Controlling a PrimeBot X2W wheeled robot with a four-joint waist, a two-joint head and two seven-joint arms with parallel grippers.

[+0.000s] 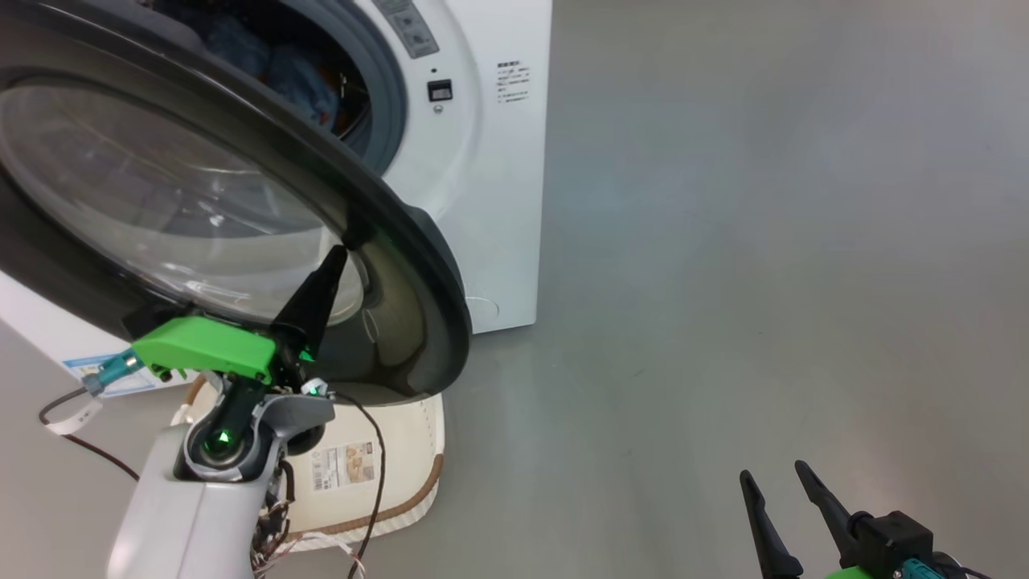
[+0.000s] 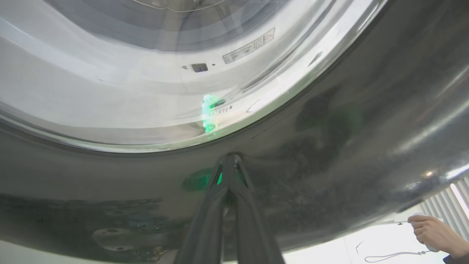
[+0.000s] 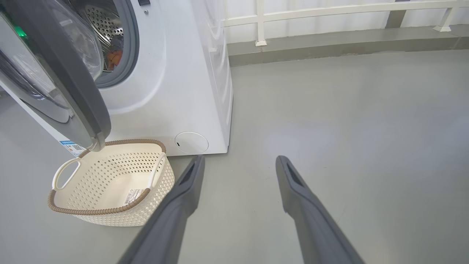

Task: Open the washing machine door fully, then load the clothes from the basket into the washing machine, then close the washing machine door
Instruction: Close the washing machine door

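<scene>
The washing machine door point(image 1: 418, 265) stands partly open, its glossy black rim and bulging glass wide across the head view. My left gripper point(image 1: 338, 252) is shut, and its joined fingertips point(image 2: 228, 157) press against the door's black rim point(image 2: 329, 146). Blue clothes point(image 1: 277, 68) lie inside the drum of the washing machine point(image 1: 498, 201), and show there as blue and orange cloth point(image 3: 114, 55). The basket point(image 3: 95, 211) sits empty on the floor under the door point(image 3: 73, 91), beside the washing machine point(image 3: 176, 91). My right gripper point(image 1: 773, 470) hangs open over bare floor, nothing between its fingers point(image 3: 240, 158).
The basket's rim point(image 1: 426, 482) lies just below the door's lower edge, behind my left forearm. A round filter cap point(image 3: 191, 142) sits low on the machine's front. A white railing point(image 3: 329, 11) runs along the far wall. A person's hand point(image 2: 432, 231) holds a small device past the door's edge.
</scene>
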